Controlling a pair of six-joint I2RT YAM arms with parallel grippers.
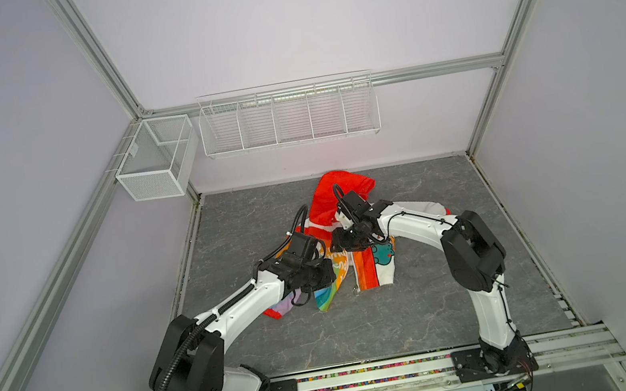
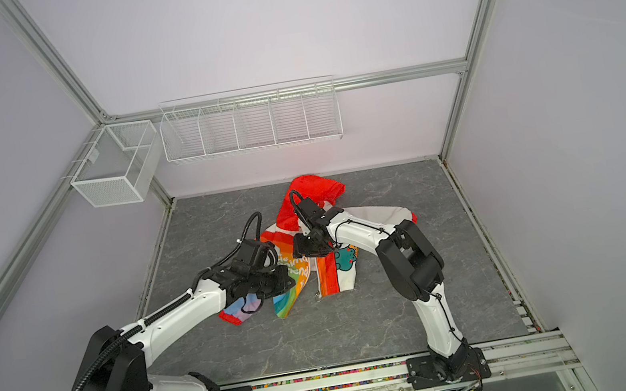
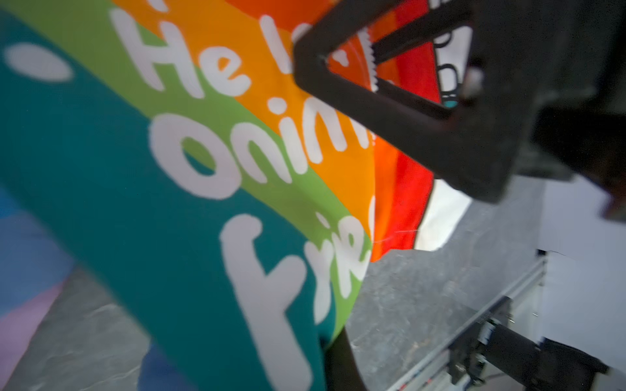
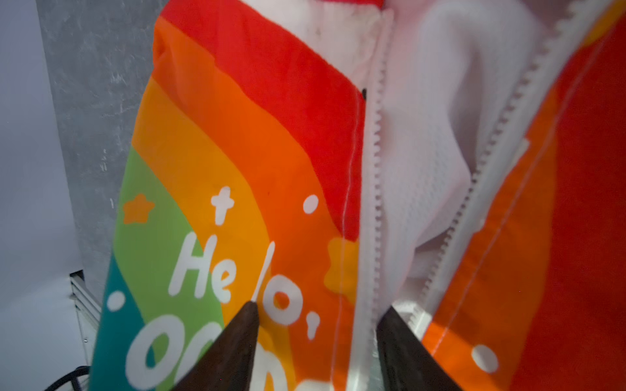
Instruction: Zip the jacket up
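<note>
The jacket (image 1: 365, 275) lies crumpled on the grey marbled table (image 1: 365, 331), toward the back and near the middle in both top views. Its red hood (image 1: 348, 189) points at the rear wall. One half is striped red, orange, yellow, green and teal. The other is white with a teal cartoon animal (image 1: 385, 253) and an orange-red band along its front edge. The white zipper (image 4: 374, 169) is undone in the stretch the right wrist view shows (the two rows of teeth spread apart there, with white mesh lining (image 4: 426, 152) between them).

The left pincer (image 1: 325, 276) is closed on the striped half of the jacket, whose cloth bunches beneath it. The right pincer (image 4: 316, 325) has its two dark fingers apart, one on each side of the striped half's zipper edge. Whether either fingertip presses the cloth cannot be told.

The white lettering (image 4: 210, 270) on the stripes reads "Hello," with a crease through the l's. In the left wrist view the lines below it begin "onin" and "frie", and the rest is hidden.
</note>
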